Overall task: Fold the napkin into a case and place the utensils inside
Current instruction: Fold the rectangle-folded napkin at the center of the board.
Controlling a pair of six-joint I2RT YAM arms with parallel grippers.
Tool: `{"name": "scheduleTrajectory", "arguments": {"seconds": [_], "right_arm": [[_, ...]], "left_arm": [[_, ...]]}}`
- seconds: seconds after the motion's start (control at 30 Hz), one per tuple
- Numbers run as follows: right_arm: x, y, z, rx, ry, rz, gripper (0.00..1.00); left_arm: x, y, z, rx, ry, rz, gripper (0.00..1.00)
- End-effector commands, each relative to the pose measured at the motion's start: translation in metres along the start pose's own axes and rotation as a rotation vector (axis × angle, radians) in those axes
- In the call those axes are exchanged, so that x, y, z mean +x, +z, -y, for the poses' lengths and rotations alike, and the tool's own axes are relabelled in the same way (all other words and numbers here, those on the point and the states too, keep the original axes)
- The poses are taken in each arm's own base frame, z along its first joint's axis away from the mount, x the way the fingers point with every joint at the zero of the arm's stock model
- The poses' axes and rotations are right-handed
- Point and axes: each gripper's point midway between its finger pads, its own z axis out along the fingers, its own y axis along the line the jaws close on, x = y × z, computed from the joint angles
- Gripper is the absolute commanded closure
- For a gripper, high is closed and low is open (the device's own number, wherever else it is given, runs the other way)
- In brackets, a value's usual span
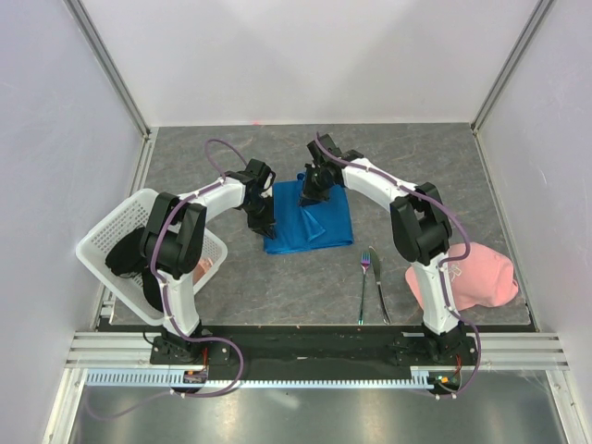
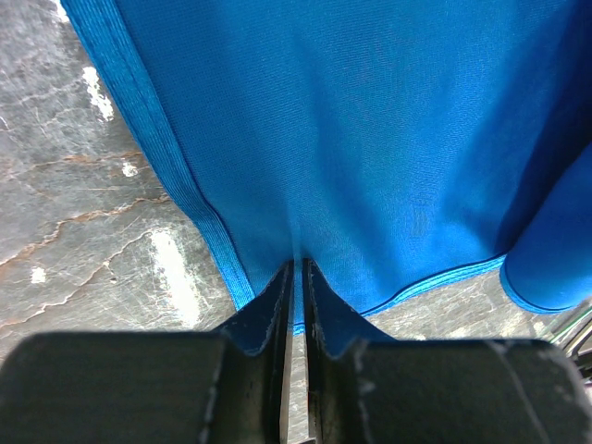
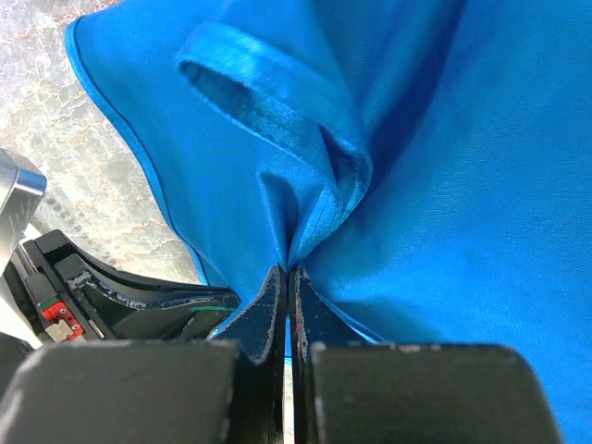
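The blue napkin (image 1: 310,220) lies rumpled mid-table, its left edge pinched tight in the left gripper (image 1: 263,225); a raised fold is bunched and clamped in the right gripper (image 1: 314,192); fork (image 1: 363,291) and knife (image 1: 380,287) lie apart, nearer the bases.

**Both arms are reaching inward and gripping**

The left arm (image 1: 208,196) is bending at the elbow and reaching toward the middle, with its wrist pointing down. The left gripper (image 2: 298,268) is pinching the edge of the napkin (image 1: 319,222) between almost closed jaws. The right arm (image 1: 375,180) is mirroring this pose. The right gripper (image 3: 285,273) is clamping a napkin fold, with its jaws fully together.
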Motion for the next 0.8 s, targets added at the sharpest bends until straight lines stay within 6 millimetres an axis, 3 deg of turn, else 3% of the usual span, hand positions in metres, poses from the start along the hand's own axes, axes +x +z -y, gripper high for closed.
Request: {"name": "scheduleTrajectory", "arguments": {"seconds": [0.0, 0.77], "right_arm": [[0.0, 0.006, -0.014, -0.048, 0.03, -0.002, 1.0], [0.007, 0.02, -0.029, -0.078, 0.073, -0.026, 1.0]], "left_arm": [[-0.004, -0.005, 0.001, -0.008, -0.016, 0.034, 0.86], [-0.001, -0.004, 0.0, -0.004, -0.02, 0.028, 0.87]]}}
